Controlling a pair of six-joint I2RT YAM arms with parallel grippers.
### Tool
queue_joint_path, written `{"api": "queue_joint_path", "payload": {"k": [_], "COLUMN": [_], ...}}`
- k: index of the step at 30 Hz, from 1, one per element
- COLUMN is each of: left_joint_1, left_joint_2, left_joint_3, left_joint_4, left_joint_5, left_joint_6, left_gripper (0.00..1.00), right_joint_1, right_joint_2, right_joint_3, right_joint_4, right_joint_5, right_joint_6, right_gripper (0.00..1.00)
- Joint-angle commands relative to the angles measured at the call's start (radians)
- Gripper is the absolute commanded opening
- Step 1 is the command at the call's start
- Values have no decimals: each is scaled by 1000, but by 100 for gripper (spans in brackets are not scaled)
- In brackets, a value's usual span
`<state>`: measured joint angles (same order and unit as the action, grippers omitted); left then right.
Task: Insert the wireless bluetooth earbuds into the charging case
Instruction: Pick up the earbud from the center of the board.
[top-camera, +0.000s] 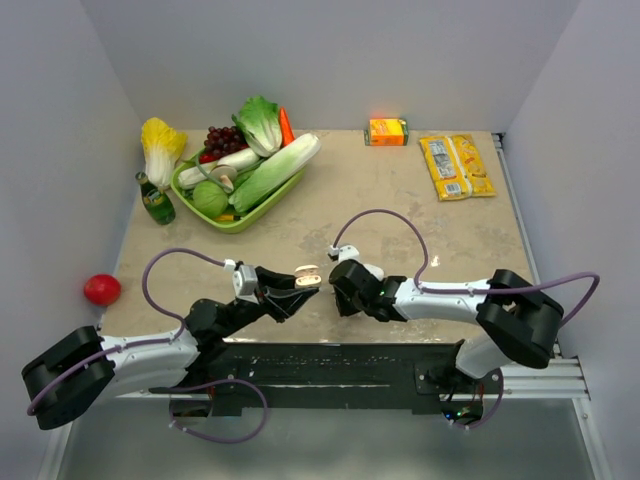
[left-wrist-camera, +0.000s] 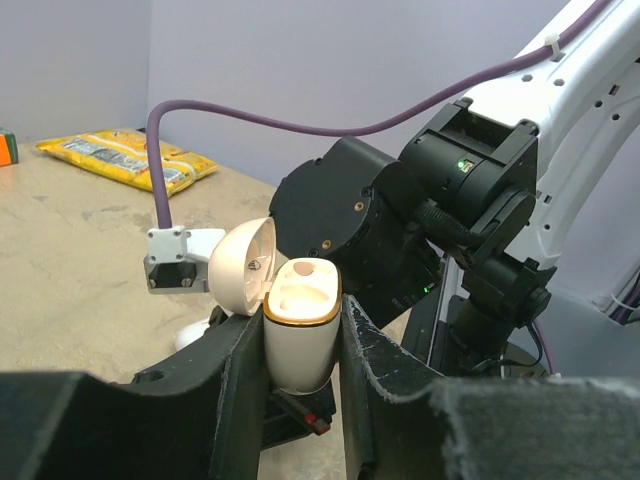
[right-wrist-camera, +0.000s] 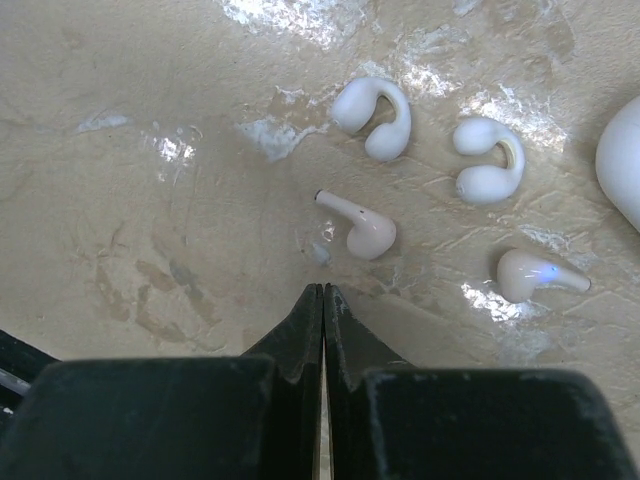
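My left gripper (left-wrist-camera: 300, 345) is shut on the charging case (left-wrist-camera: 298, 335), a cream-white case with a gold rim. It stands upright between the fingers (left-wrist-camera: 235, 370) with its lid (left-wrist-camera: 242, 265) hinged open to the left, and its wells look empty. From above, the case (top-camera: 308, 276) hangs over the table's front, close to the right wrist. My right gripper (right-wrist-camera: 322, 292) is shut on nothing, tips just above the table. One stemmed white earbud (right-wrist-camera: 360, 228) lies a little beyond the tips. A second earbud (right-wrist-camera: 535, 275) lies to the right.
Two hook-shaped white earpieces (right-wrist-camera: 375, 118) (right-wrist-camera: 488, 160) lie farther out, and a rounded white object (right-wrist-camera: 622, 160) sits at the right edge. A green tray (top-camera: 235, 220) of vegetables, a green bottle (top-camera: 155, 200), an orange carton (top-camera: 387, 131) and a yellow packet (top-camera: 456, 166) stand at the back. A red ball (top-camera: 101, 289) lies at the left.
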<state>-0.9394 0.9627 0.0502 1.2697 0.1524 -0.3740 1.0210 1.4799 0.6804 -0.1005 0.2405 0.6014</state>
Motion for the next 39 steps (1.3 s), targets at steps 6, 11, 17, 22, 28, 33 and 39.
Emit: {"api": "queue_joint_path", "payload": {"k": [6, 11, 17, 22, 28, 33, 39], "left_joint_1": [-6, -6, -6, -6, -6, -6, -6], "left_joint_2": [-15, -18, -25, -30, 4, 24, 25], "left_joint_3": [-185, -190, -196, -199, -199, -199, -200], "left_joint_4": [194, 195, 192, 186, 224, 238, 238], "left_joint_5": [-2, -2, -5, -11, -7, -1, -4], "left_joint_6": [29, 27, 29, 32, 29, 26, 27], "left_gripper": [0, 0, 0, 0, 0, 0, 0], "right_joint_1": [4, -2, -27, -76, -116, -118, -101], "right_joint_2": [28, 48, 71, 36, 23, -9, -157], "right_joint_3": [39, 41, 39, 19, 11, -4, -33], "right_joint_4": [-2, 15, 13, -14, -19, -7, 22], "right_joint_5": [62, 86, 98, 120, 121, 94, 71], "right_joint_6": [-6, -6, -8, -5, -18, -11, -44], "right_gripper": [0, 0, 0, 0, 0, 11, 27]}}
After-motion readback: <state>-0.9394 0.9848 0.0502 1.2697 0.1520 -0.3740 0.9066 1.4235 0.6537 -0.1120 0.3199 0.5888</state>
